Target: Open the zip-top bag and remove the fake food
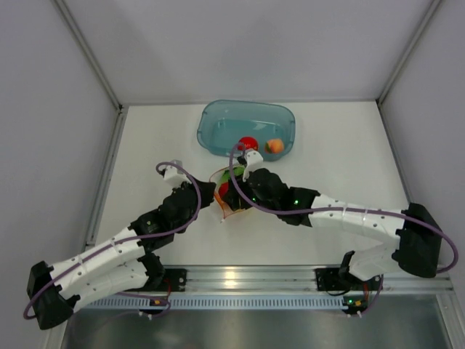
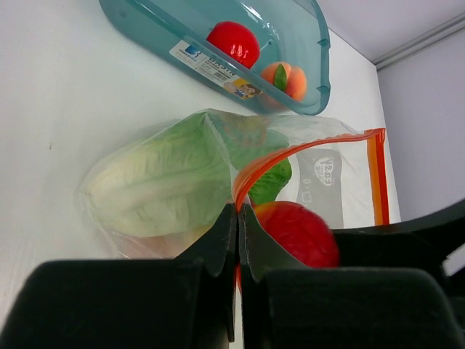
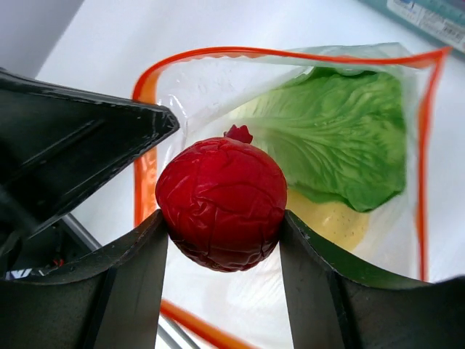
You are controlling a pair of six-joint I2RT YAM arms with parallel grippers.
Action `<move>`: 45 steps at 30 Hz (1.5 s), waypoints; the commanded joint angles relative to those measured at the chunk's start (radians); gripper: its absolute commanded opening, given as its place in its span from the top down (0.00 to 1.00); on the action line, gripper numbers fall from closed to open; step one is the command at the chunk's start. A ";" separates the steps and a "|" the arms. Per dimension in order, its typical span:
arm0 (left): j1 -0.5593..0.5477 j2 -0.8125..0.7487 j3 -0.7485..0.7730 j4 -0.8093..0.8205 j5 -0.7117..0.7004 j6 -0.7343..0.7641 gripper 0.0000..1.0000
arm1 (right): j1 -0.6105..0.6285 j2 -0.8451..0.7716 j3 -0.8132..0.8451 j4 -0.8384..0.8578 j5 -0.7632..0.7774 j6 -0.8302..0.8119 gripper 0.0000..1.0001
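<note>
Packing is under way: the left gripper point(image 2: 238, 212) is pinched tight on the orange rim of the bag point(image 2: 323, 174) beside the bin point(image 1: 214, 123), while the right gripper point(image 3: 224, 225) clamps a red fruit point(image 3: 221, 193) at the mouth, which next needs lowering in.

The zip-top bag point(image 3: 211, 80) is seen as clear, edged with an orange-red strip point(image 3: 254, 51). Inside it a lettuce head point(image 3: 341, 138) is coloured green-white; at its mouth a wrinkled fruit point(image 3: 221, 203), deep red. Beyond the bag, a bin point(image 2: 160, 36) is tinted teal.
</note>
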 commanded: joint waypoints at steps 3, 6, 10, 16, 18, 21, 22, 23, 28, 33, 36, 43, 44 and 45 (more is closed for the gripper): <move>-0.002 0.007 -0.006 0.026 -0.031 0.003 1.00 | 0.017 -0.159 0.034 -0.036 -0.046 -0.078 0.57; -0.002 0.018 0.009 -0.012 -0.053 -0.005 1.00 | -0.018 -0.236 0.089 -0.080 -0.065 -0.136 0.57; -0.002 0.027 0.020 -0.049 -0.080 -0.009 1.00 | -0.188 -0.271 0.207 -0.151 -0.204 -0.184 0.57; 0.002 0.027 0.048 -0.098 -0.119 0.021 1.00 | -0.536 -0.069 0.399 -0.191 -0.187 -0.245 0.57; 0.010 0.046 0.078 -0.106 -0.106 0.043 1.00 | -0.634 0.068 0.470 -0.174 -0.232 -0.244 0.56; 0.011 0.064 0.109 -0.106 -0.083 0.087 1.00 | -0.693 0.258 0.591 -0.158 -0.240 -0.261 0.56; 0.011 0.067 0.114 -0.106 -0.078 0.096 1.00 | -0.697 0.306 0.624 -0.161 -0.235 -0.273 0.56; 0.011 0.078 0.126 -0.106 -0.067 0.106 1.00 | -0.703 0.351 0.687 -0.163 -0.231 -0.280 0.55; 0.019 0.087 0.137 -0.106 -0.011 0.141 1.00 | -0.722 0.620 0.876 -0.200 -0.224 -0.304 0.50; 0.021 0.093 0.155 -0.104 0.058 0.185 1.00 | -0.720 0.697 0.982 -0.255 -0.234 -0.308 0.10; 0.021 0.098 0.163 -0.104 0.086 0.181 1.00 | -0.722 0.668 0.979 -0.279 -0.231 -0.320 0.01; 0.021 0.086 0.189 -0.104 0.103 0.161 1.00 | -0.730 0.399 0.739 -0.239 -0.414 -0.194 0.01; 0.021 0.087 0.200 -0.104 0.106 0.155 1.00 | -0.743 0.350 0.665 -0.180 -0.522 -0.152 0.01; 0.021 0.089 0.207 -0.103 0.109 0.147 1.00 | -0.774 0.250 0.587 -0.115 -0.686 -0.096 0.03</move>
